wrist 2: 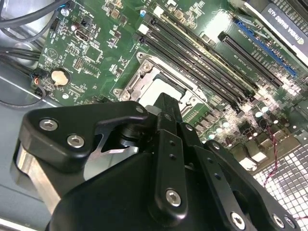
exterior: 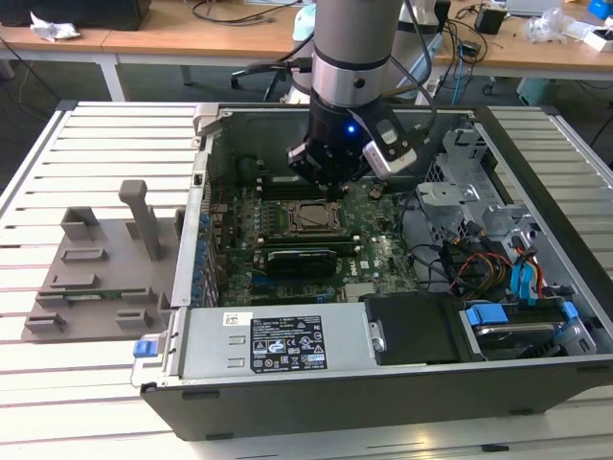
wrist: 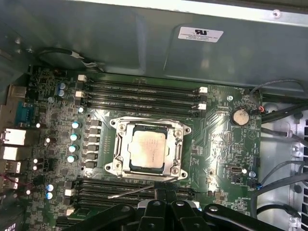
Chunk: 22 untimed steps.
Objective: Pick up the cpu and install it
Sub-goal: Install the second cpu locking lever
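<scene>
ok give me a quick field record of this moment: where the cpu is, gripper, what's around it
cpu: silver square chip lying inside the socket frame on the motherboard
gripper: above the socket area inside the open computer case, nothing visibly held; fingers shut
socket surroundings: memory slots on both sides of the frame, coin battery on the board
outside the case: grey plastic tray on the slatted table, at the exterior view's left
</scene>
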### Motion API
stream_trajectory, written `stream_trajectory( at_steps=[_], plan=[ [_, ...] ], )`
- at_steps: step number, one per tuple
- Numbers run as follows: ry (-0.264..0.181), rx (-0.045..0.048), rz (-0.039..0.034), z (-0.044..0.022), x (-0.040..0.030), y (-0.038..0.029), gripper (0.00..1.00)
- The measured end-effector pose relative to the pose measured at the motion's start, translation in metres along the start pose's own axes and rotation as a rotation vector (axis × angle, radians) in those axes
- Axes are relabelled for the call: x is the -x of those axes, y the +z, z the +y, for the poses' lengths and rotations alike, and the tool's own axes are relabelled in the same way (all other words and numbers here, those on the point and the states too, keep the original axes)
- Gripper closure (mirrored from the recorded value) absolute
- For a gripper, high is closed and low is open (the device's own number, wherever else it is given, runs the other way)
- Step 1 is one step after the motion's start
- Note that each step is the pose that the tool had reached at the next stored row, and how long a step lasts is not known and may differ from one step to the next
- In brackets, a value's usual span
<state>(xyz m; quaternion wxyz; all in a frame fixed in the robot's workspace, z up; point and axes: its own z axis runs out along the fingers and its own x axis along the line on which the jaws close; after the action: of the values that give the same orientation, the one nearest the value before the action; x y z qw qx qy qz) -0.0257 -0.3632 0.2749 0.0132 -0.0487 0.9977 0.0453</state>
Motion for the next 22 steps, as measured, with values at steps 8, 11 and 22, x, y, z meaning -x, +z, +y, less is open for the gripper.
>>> stream_trajectory(
  at_steps=[8, 11, 22],
  plan=[
    [0.000, -0.0001, 0.0000, -0.0012, -0.0002, 0.0023, 0.89],
    [0.000, 0.0000, 0.0000, -0.0017, -0.0002, 0.0037, 0.89],
    [0.000, 0.0000, 0.0000, -0.0028, -0.0004, 0.0080, 0.89]
  ],
)
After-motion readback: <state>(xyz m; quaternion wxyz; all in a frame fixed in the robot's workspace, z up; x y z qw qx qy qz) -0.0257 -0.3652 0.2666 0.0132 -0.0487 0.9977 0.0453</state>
